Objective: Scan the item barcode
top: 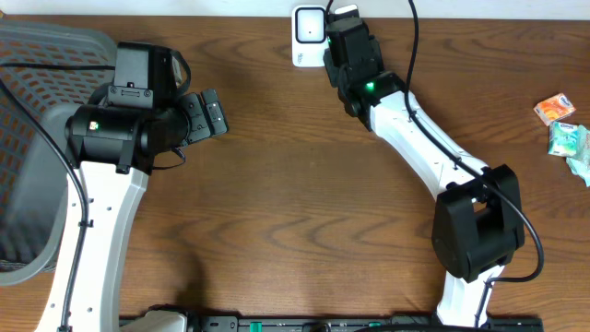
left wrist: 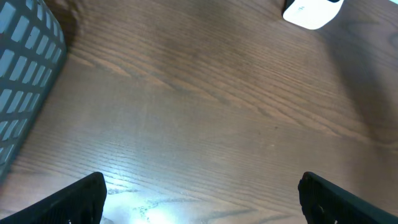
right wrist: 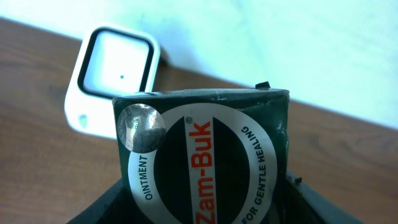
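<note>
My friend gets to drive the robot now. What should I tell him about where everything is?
Left gripper: open, empty, hovering over the table near the basket.
Right gripper: shut on the green ointment box, held close by the white scanner at the table's edge.
Done: box picked up and brought to the scanner.
Left: no barcode shows, so probably turn the box until its barcode faces the scanner. Whether it has scanned, I can't tell.

L arm elbow-up, L gripper (top: 214, 114) jaws spread wide (nothing between). R arm stretched fwd, R gripper (top: 341, 17) clamped on Zam-Buk box (right wrist: 205, 155).
</note>
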